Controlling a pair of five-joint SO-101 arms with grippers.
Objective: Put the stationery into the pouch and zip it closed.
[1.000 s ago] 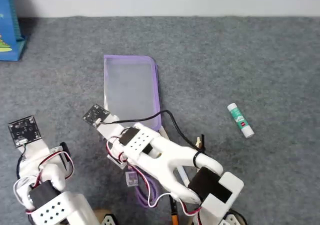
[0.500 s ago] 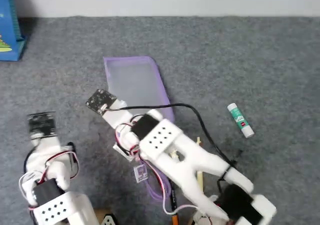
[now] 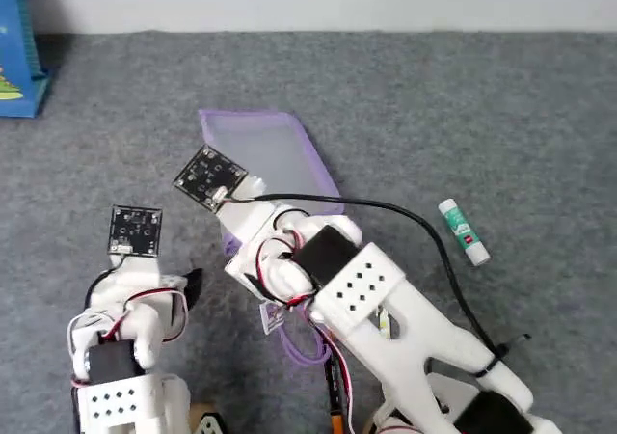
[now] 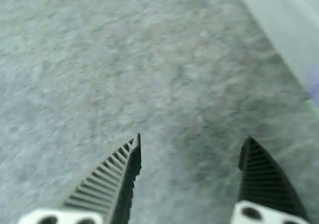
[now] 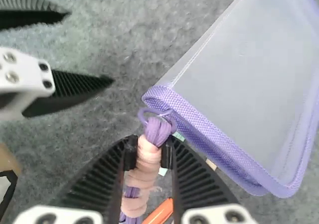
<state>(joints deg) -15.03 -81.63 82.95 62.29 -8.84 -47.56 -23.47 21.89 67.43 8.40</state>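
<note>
Two: right claw [image 5: 149, 147] pinches cord [image 5: 157, 129], left claw [image 4: 193, 138] gapes

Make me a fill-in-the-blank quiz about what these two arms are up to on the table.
1. The right gripper is ____ on the cord of the pouch.
2. The left gripper is ____, with nothing between its fingers.
3. The pouch's edging is ____ in colour.
4. The glue stick lies ____ the pouch, on the mat.

Missing words: shut, open, purple, outside.
</note>
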